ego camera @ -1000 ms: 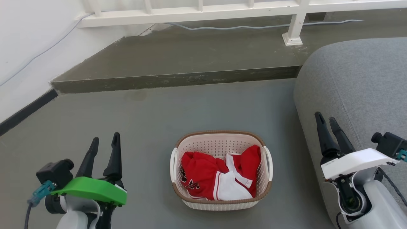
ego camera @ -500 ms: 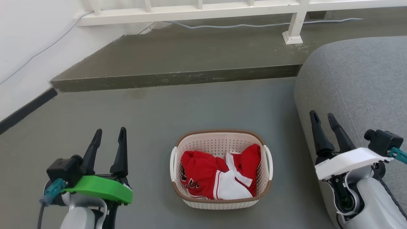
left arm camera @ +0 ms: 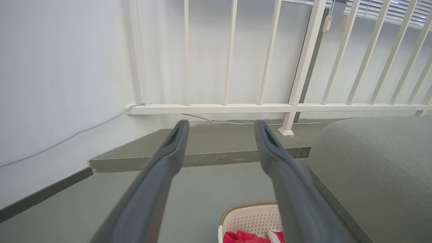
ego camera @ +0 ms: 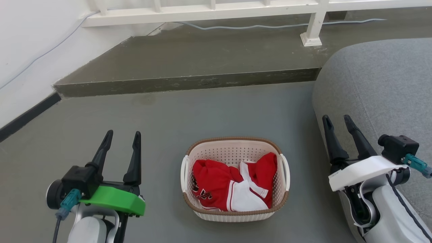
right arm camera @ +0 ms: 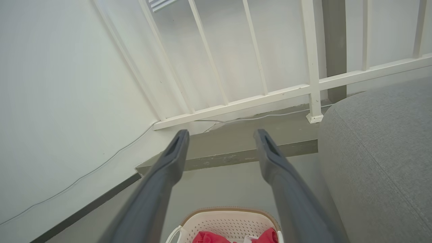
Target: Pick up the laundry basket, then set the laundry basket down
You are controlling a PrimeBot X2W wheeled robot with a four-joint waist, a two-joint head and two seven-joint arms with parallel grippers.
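Laundry basket [ego camera: 233, 152] between left claw [ego camera: 123, 133] and right claw [ego camera: 336, 117], apart from both; both claws spread wide

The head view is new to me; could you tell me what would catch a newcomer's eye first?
The laundry basket on the floor at centre, with red and white clothes bundled inside. The left end effector, with a green cover, and the right end effector flank it, both open and apart from it; a grey sofa sits at right.
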